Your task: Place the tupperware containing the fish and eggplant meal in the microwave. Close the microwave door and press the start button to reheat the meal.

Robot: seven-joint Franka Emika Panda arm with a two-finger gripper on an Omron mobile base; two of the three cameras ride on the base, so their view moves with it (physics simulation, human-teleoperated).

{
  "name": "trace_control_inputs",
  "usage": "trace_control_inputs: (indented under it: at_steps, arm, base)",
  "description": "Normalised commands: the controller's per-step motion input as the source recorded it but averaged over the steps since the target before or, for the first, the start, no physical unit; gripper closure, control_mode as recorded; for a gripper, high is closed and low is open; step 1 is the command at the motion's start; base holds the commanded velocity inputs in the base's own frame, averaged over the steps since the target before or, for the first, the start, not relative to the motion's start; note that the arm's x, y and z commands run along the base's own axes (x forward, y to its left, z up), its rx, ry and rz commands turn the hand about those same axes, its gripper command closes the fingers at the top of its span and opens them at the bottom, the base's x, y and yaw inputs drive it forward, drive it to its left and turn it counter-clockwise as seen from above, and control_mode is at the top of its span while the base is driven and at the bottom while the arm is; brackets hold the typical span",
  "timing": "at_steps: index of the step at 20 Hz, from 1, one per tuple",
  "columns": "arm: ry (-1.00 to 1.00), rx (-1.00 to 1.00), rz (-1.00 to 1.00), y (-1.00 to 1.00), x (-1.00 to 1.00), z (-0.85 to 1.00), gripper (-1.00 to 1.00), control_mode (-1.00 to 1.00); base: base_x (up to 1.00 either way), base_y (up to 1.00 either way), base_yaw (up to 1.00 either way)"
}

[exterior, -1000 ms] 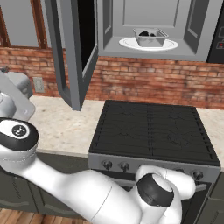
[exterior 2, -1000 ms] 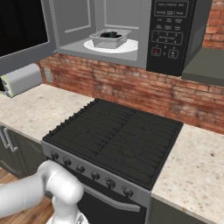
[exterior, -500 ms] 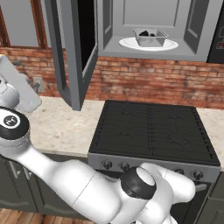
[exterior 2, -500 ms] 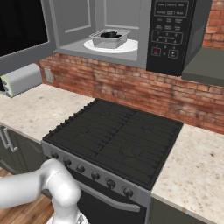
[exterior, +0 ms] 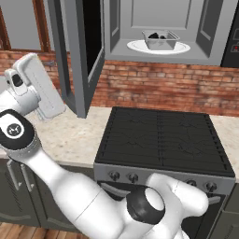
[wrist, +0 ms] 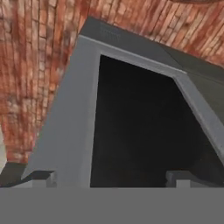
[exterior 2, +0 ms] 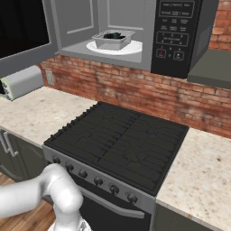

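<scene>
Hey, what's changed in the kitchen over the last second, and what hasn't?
The hand has swung right and upward toward the outer face of the open microwave door, and the gripper, jaws open and empty, now faces the door's dark window. Nothing was grabbed or released. The tupperware stays on the turntable plate inside the microwave, door open.

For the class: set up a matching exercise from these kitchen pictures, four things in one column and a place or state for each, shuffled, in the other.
Things:
1. tupperware
2. microwave door
3. turntable plate
4. stove

Places or states:
A. swung open
B. under the tupperware
C. below the microwave, between stone counters
D. inside the microwave, dark food in it

Pairs: 1-D, 2-A, 3-B, 4-C
</scene>
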Motion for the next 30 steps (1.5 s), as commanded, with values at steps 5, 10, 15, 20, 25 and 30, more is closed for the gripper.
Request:
trace_control_inputs:
  at_steps: [5, 10, 15, 20, 25, 30]
  arm:
    - [-0.18, 0.10, -0.22, -1.00, -0.09, 0.04, -1.00, -1.00]
    - [-0.20, 0.10, -0.18, -1.00, -0.28, 0.09, -1.00, -1.00]
    - [-0.23, 0.12, -0.13, -1.00, -0.44, 0.03, -1.00, -1.00]
    - [-0.12, 0.16, -0.08, -1.00, -0.29, 0.00, -1.00, -1.00]
    - [-0.01, 0.20, -0.01, -1.00, 0.00, 0.00, -1.00, -1.00]
    - [0.04, 0.24, 0.04, -1.00, 0.47, -0.03, -1.00, -1.00]
  base:
    - [0.00, 0.00, 0.00]
    - [0.00, 0.00, 0.00]
    - [0.00, 0.00, 0.00]
    - [0.00, 0.00, 0.00]
    - [0.00, 0.00, 0.00]
    - [0.00, 0.00, 0.00]
